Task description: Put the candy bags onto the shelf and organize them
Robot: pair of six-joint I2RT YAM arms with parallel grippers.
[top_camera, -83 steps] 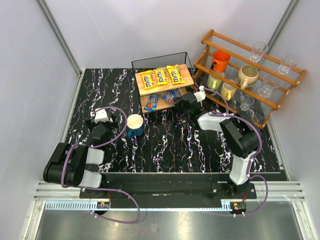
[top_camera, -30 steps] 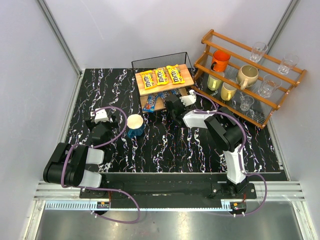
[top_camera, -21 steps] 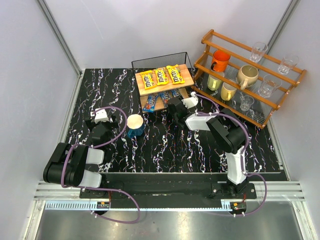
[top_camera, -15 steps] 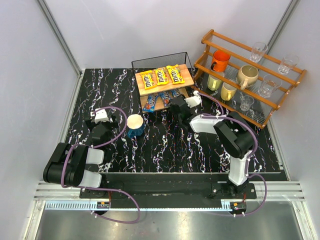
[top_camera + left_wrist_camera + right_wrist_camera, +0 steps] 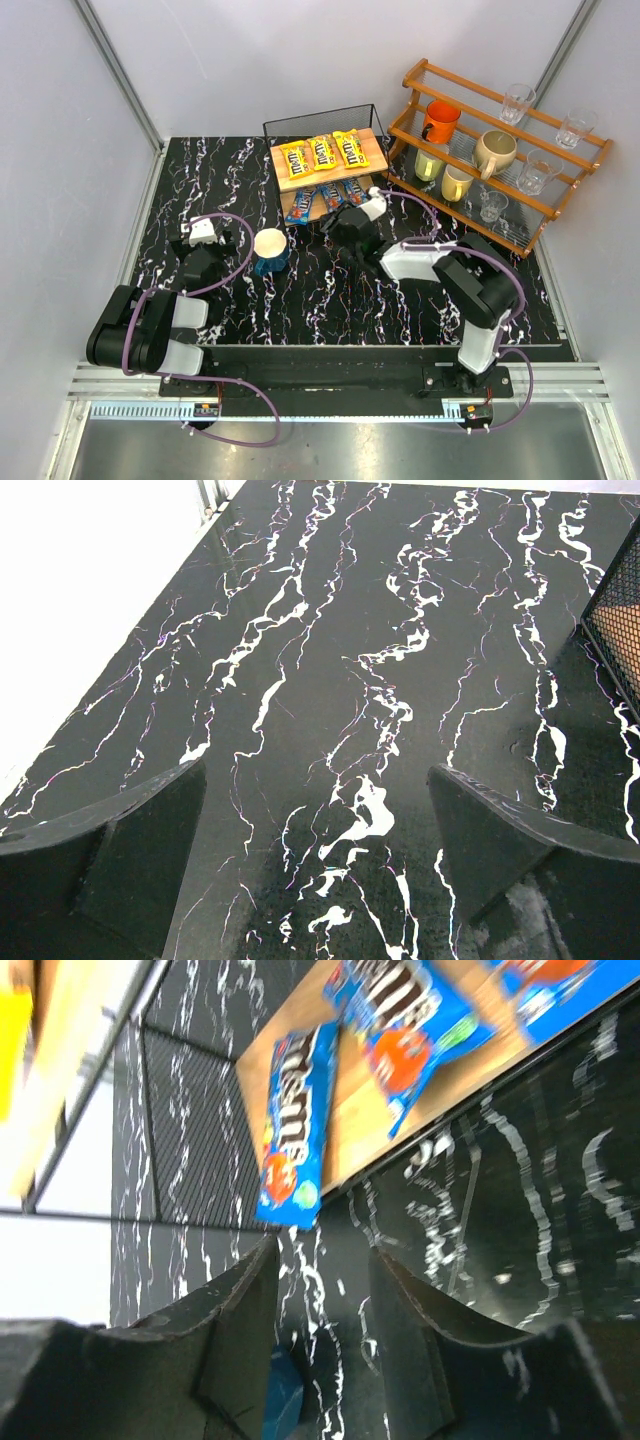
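Observation:
The shelf (image 5: 376, 152) stands at the back middle of the table. Three yellow candy bags (image 5: 322, 152) lie side by side on its top board. Three blue candy bags (image 5: 333, 196) lie on the lower board (image 5: 357, 1125). The leftmost blue bag (image 5: 295, 1125) overhangs the board's front edge. My right gripper (image 5: 335, 228) is just in front of the lower tier, open and empty, apart from the bags, as the right wrist view (image 5: 322, 1260) shows. My left gripper (image 5: 210, 245) is open and empty low over the bare table (image 5: 315, 790), left of the shelf.
A blue mug (image 5: 270, 250) with a cream inside stands between the two grippers. A larger orange-brown slatted rack (image 5: 500, 150) with mugs and glasses stands at the back right. The shelf's black wire side (image 5: 615, 630) shows at the right edge of the left wrist view.
My right gripper has moved left along the front of the lower tier, then drawn back a little towards the near side. The left arm has not moved.

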